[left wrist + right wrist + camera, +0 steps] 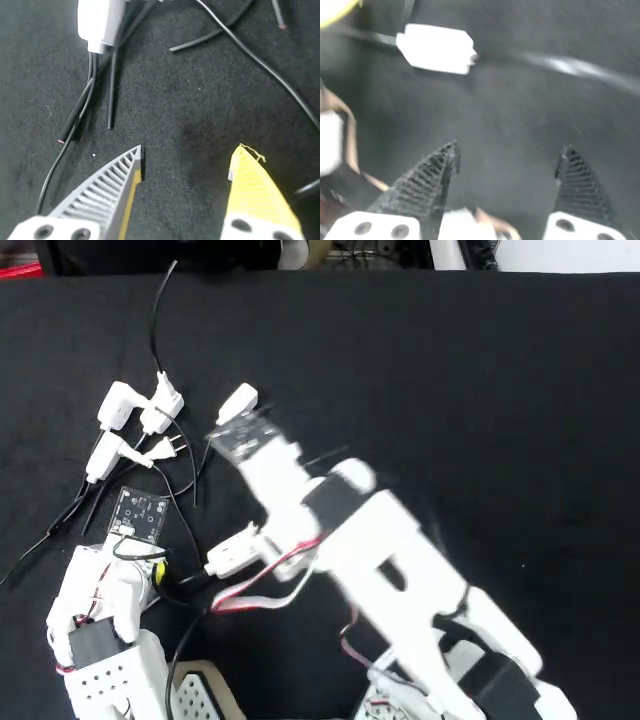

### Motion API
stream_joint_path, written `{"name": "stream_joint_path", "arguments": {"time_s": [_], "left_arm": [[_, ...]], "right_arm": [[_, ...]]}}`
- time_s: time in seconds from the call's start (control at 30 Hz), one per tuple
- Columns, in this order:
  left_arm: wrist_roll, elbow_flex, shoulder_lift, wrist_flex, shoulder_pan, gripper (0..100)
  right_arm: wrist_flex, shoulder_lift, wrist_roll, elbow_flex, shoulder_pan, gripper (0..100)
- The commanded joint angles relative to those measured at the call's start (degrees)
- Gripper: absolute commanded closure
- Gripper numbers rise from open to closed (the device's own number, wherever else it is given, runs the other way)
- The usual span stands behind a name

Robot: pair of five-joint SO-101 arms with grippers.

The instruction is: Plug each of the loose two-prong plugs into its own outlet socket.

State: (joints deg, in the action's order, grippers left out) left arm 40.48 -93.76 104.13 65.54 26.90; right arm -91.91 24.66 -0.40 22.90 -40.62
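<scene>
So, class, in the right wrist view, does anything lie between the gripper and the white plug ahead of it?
Nothing visible does. The right gripper is open, and bare black cloth lies between it and the white plug; a cable lies off to the side.

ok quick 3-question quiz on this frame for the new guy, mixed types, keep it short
1. True or false: the left gripper is shut on something.
2. What lies on the table ahead of the open right gripper? A) a white plug B) a red cup C) a screwdriver
3. Fill in: the loose cables near the left gripper are ___ in colour.

Key: 1 false, it is open and holds nothing; 2 A; 3 black.
</scene>
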Motion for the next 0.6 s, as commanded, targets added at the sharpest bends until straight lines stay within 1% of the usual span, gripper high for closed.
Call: {"name": "stream_joint_path", "arguments": {"time_s": [0.0,0.1,0.13,0.27,0.4,0.47,0.53,0.57], "left_arm": [[0.4,6.5,0.0,1.6,-6.5,73],[0.4,7.9,-0.1,2.6,-15.9,73],[0.4,7.9,-0.1,2.6,-18.5,73],[0.4,7.8,-0.1,2.6,-25.5,73],[0.2,8.5,-1.8,2.2,-31.0,73],[-1.1,10.2,-5.5,1.3,-33.2,73],[-1.9,12.5,-12.0,-0.8,-34.4,72],[-1.8,13.9,-16.2,-2.1,-35.0,72]], "right_arm": [[-8.3,2.1,8.4,-6.1,17.1,80.2],[-7.3,1.3,12.9,-3.7,25.3,95.3],[-6.9,0.8,13.5,-2.9,27.3,97.6],[-0.4,0.4,13.5,2.6,34.3,95.7],[10.7,0.0,14.1,7.7,39.9,92.0],[16.3,0.0,14.4,9.6,41.8,94.3],[20.3,0.0,18.3,10.4,43.1,97.0],[20.5,0.0,20.3,10.4,43.3,97.3]]}}
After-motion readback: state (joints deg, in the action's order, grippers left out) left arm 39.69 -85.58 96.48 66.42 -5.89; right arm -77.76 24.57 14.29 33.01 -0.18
